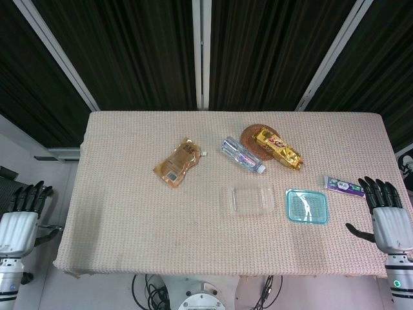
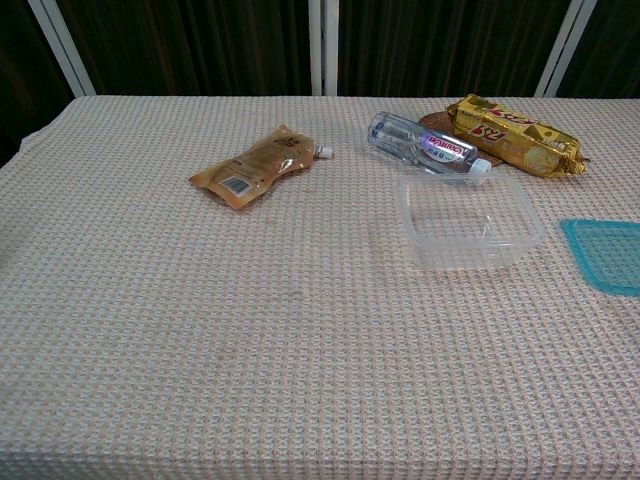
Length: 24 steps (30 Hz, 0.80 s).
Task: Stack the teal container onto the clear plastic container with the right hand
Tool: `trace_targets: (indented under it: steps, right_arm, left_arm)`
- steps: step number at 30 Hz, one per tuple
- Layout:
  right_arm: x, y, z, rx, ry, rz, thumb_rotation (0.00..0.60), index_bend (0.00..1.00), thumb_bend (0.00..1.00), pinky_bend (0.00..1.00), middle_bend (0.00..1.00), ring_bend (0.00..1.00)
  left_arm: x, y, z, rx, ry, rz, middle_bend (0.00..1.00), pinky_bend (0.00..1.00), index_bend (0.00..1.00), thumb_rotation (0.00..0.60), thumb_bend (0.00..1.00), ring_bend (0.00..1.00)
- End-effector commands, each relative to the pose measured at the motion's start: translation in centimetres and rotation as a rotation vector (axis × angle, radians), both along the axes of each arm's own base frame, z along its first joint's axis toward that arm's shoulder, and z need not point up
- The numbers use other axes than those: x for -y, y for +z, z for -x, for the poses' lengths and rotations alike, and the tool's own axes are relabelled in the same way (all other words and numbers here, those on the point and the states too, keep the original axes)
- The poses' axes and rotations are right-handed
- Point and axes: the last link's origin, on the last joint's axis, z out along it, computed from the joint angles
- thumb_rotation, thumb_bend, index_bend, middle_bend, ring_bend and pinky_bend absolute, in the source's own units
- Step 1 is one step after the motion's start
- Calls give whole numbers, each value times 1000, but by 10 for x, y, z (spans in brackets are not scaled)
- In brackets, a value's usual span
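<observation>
The teal container point(image 1: 307, 206) lies flat on the table near the front right; the chest view cuts it off at the right edge point(image 2: 606, 253). Just left of it sits the clear plastic container point(image 1: 247, 199) point(image 2: 468, 221), with nothing in it. My right hand point(image 1: 386, 212) hovers at the table's right edge, to the right of the teal container, with its fingers apart and holding nothing. Off the table's left front corner, my left hand point(image 1: 20, 213) hangs with nothing in it, fingers apart. Neither hand shows in the chest view.
A tan spouted pouch point(image 1: 179, 161) lies left of centre. A small water bottle point(image 1: 242, 155) and a gold snack pack point(image 1: 277, 147) on a round brown coaster point(image 1: 248, 135) sit behind the containers. A purple tube point(image 1: 344, 186) lies by the right hand.
</observation>
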Motion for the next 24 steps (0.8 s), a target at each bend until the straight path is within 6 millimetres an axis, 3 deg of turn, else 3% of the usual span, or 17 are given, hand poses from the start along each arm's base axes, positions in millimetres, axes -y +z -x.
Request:
trace_targets:
  steps: [1, 15, 24]
  right_arm:
    - [1, -1, -1, -5, -4, -8, 600, 0, 0, 0, 73, 0]
    - [0, -10, 1, 45, -65, -76, 600, 0, 0, 0, 102, 0]
    - [35, -52, -2, 77, -167, -298, 600, 0, 0, 0, 135, 0]
  left_arm:
    - [0, -2, 2, 3, 9, 3, 0, 7, 88, 600, 0, 0]
    - [5, -2, 4, 3, 16, -5, 0, 8, 88, 600, 0, 0]
    - [4, -8, 4, 8, 22, 21, 0, 8, 88, 600, 0, 0]
